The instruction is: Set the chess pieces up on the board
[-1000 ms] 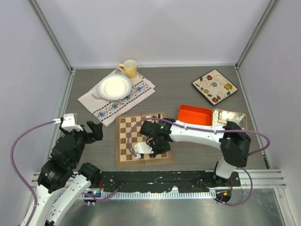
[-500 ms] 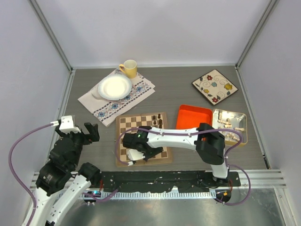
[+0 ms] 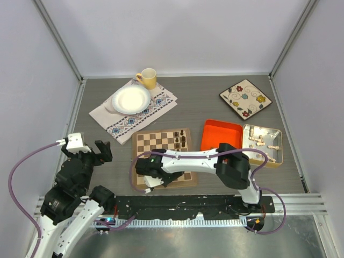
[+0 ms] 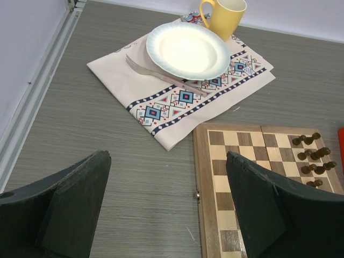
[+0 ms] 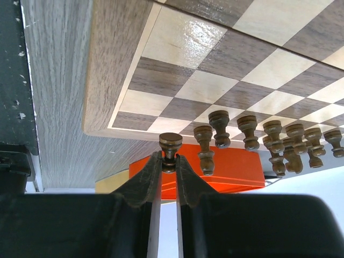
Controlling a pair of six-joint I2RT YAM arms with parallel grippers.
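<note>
The board (image 3: pixel 153 143) lies in the middle of the table. Several dark chess pieces (image 3: pixel 180 139) stand at its far right edge. My right gripper (image 3: pixel 147 185) hovers over the board's near right corner. In the right wrist view it (image 5: pixel 169 161) is shut on a dark pawn (image 5: pixel 170 144), held above the board (image 5: pixel 215 64), with the other dark pieces (image 5: pixel 258 134) beyond. Pale pieces (image 3: pixel 263 143) lie in a metal tin. My left gripper (image 3: pixel 95 153) is open and empty left of the board. Its wrist view shows its fingers (image 4: pixel 75 204) wide apart beside the board's edge (image 4: pixel 201 177).
An orange tray (image 3: pixel 222 134) and the metal tin (image 3: pixel 275 159) sit right of the board. A patterned cloth (image 3: pixel 156 105) with a white plate (image 3: pixel 130 99), a fork (image 4: pixel 161 75) and a yellow mug (image 3: pixel 147 78) lies far left. A floral square plate (image 3: pixel 245 98) sits far right.
My right gripper has turned above the board's near right corner, holding the dark pawn. My left arm has shifted slightly left.
</note>
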